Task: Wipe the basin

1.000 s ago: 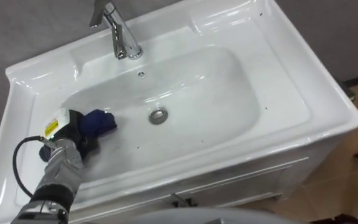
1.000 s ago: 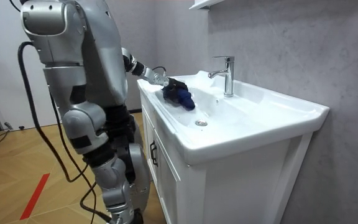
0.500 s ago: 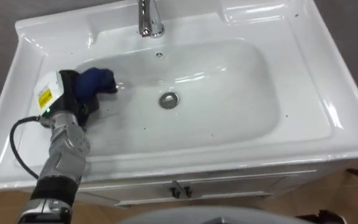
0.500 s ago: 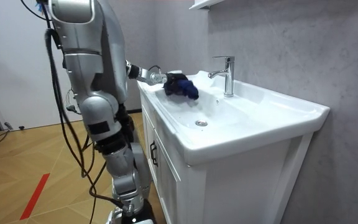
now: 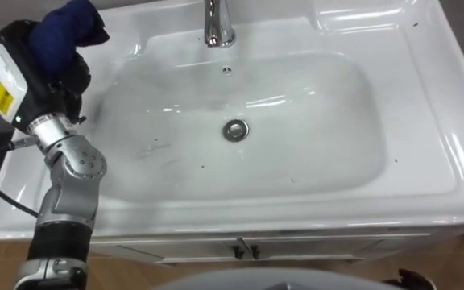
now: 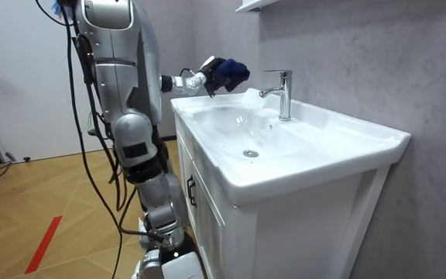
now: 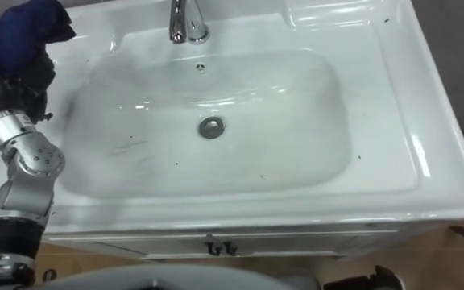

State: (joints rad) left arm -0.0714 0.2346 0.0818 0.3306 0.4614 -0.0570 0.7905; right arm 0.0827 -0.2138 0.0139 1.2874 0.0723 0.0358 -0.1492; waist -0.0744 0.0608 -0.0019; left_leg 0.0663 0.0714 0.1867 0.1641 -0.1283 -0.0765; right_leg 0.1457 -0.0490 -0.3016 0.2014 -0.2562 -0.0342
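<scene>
A white vanity cabinet (image 6: 285, 232) is seen on a wooden floor (image 6: 45, 201) against a grey wall (image 6: 362, 62), and the robot is stood at its end on the room view's left, upright and turned toward it. The cabinet is topped by a white basin (image 5: 425, 97), whose wide bowl lies below the fingers and to their right, the rear left corner of its rim being the part closest under them. A thin wet film and a few dark specks can be made out across the bowl's floor. A chrome faucet (image 5: 216, 24) is mounted at the back of the rim, to the right of the fingers and well apart from them, with its spout turned out over the bowl. The left hand (image 5: 63, 76) is held up in the air above the basin's left rear corner, clear of the rim, with the forearm rising to it from the lower left. Its fingers are curled round a bunched dark blue cloth (image 5: 67, 32); the cloth is gripped at its lower part, while the loose upper part stands out above and beyond the fingertips and touches neither basin nor faucet. The round metal drain (image 5: 234, 130) is set in the middle of the bowl, lower than the fingers and well to their right. A small overflow hole (image 5: 227, 71) is found in the bowl's back wall, between the drain and the faucet's base.
</scene>
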